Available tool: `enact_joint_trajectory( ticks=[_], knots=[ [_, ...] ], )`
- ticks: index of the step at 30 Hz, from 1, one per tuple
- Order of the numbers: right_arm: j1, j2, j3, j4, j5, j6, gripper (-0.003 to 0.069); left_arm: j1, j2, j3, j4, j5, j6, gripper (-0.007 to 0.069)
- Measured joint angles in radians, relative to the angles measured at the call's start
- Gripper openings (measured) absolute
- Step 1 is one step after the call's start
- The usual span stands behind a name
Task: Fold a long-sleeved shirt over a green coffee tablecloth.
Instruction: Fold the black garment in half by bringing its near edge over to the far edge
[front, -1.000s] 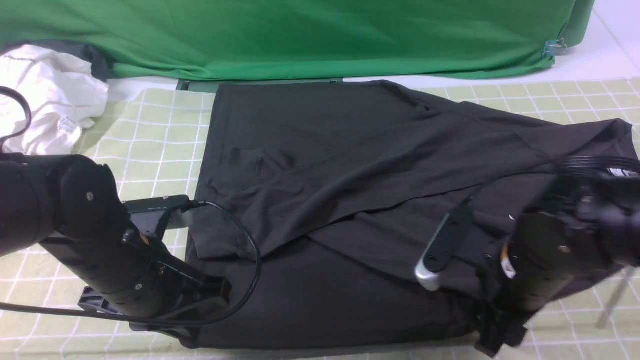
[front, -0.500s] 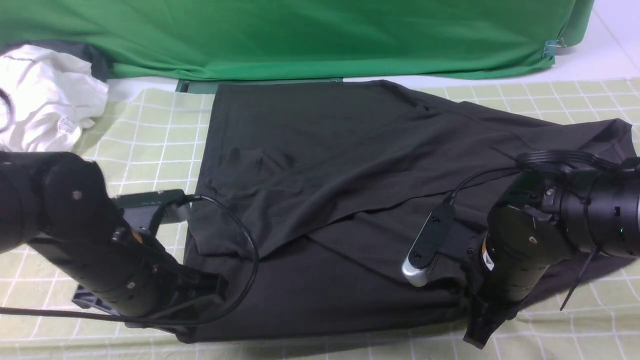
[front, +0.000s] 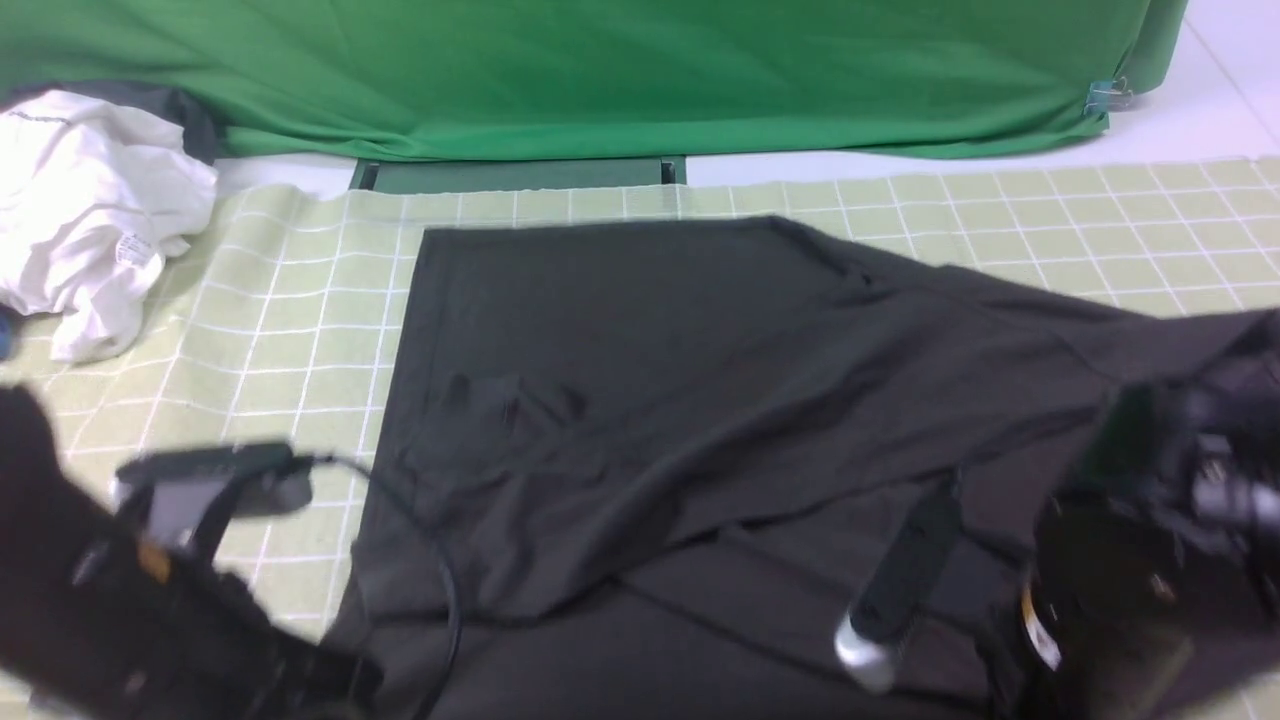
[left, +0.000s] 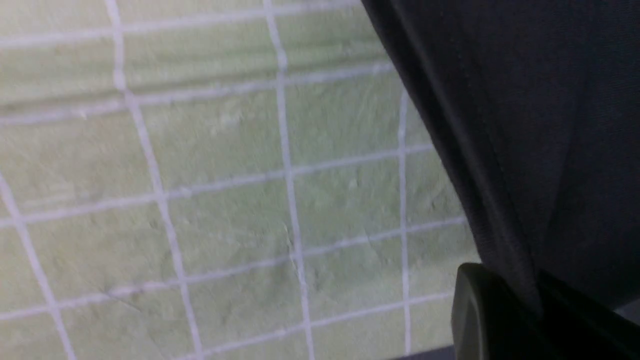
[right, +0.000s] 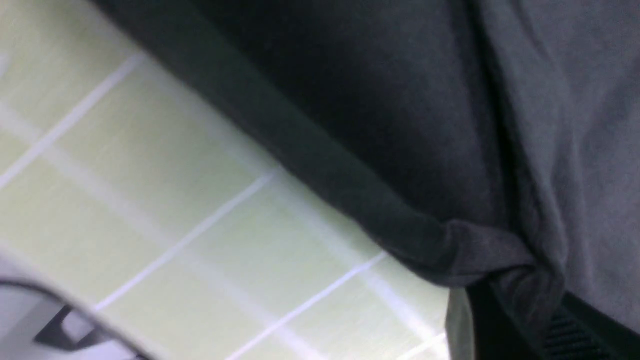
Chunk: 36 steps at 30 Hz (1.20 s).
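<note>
long-sleeved shirt (front: 680, 380) lies spread over the middle of the green coffee tablecloth (front: 300, 300) on the tabletop. it is black and wrinkled, and an upper layer is folded diagonally across the lower part. the far edge is straight, with grid squares showing beyond it and along the shirt's left side. the right side trails toward the right edge of the front view. the near hem runs off the bottom of the frame.

left arm (front: 110, 610) sits at bottom left of the front view, motion-blurred. its black wrist camera (front: 205, 470) stands over the tablecloth just beside the shirt's left edge, and a cable (front: 440, 590) loops over the shirt. in the left wrist view the left gripper (left: 537, 310) has its jaws narrow, clamped on the shirt's hem. the hem band runs straight into them, with grid cloth beside it.

right arm (front: 1140, 560) is at bottom right over the shirt, also blurred, with its silver-tipped camera bar (front: 895, 590) above the fabric. in the right wrist view the right gripper (right: 520, 315) has its jaws pinched on a bunched bit of hem, and the fabric gathers into wrinkles right at them.

white garment (front: 90, 210) lies crumpled at the far left, well apart from the shirt. a bright green sheet (front: 600, 70) runs across the back.
</note>
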Motion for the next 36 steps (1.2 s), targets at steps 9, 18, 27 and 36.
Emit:
enact_joint_trajectory(
  ticks=[9, 18, 27, 36],
  knots=[
    [-0.055, -0.06, -0.058, -0.023, 0.028, 0.019, 0.005, 0.0, -0.127, 0.015, -0.121, -0.031, 0.012, 0.0023],
    [-0.285, 0.045, -0.291, -0.03, -0.053, -0.062, 0.005, 0.012, 0.064, -0.152, -0.022, -0.217, -0.123, 0.0023],
    [-0.399, 0.268, -0.579, -0.016, -0.077, -0.11, 0.005, 0.135, 0.37, -0.409, -0.087, -0.22, -0.059, 0.0023],
    [-0.413, 0.495, -0.903, -0.017, -0.061, -0.131, 0.005, 0.218, 0.582, -0.627, -0.151, -0.206, -0.052, 0.0023]
  ],
)
